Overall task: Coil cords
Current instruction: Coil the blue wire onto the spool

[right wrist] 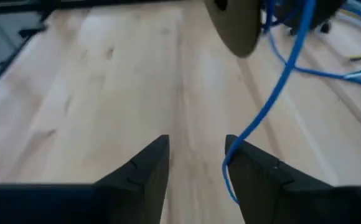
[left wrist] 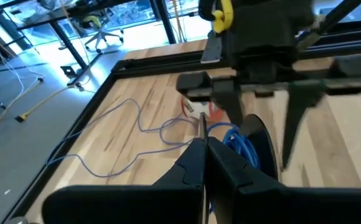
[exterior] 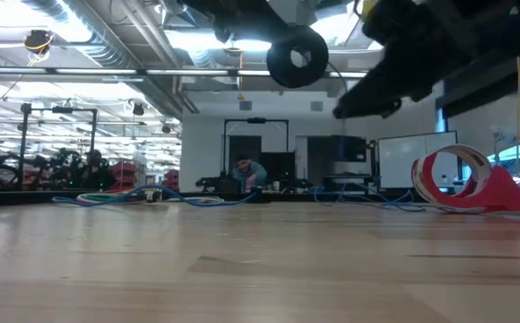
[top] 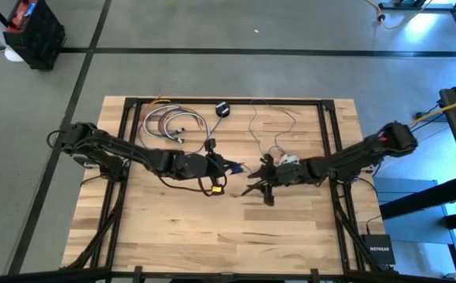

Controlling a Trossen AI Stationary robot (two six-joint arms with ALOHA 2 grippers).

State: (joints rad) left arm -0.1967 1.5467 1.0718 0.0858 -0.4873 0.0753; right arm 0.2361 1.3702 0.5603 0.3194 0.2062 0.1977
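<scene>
thin bluish-purple cord (right wrist: 280, 81) hangs mid-frame from the closed left gripper (left wrist: 203, 155), brushing the right gripper's (right wrist: 196, 152) parted fingers.

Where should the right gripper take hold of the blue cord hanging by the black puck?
Probably on the bare stretch of the blue cord below the puck, not on the puck. That stretch hangs free above the table and slants past the open right gripper, so come in sideways with the fingers straddling it. The left gripper, shut, seems to hold the cord up.
</scene>
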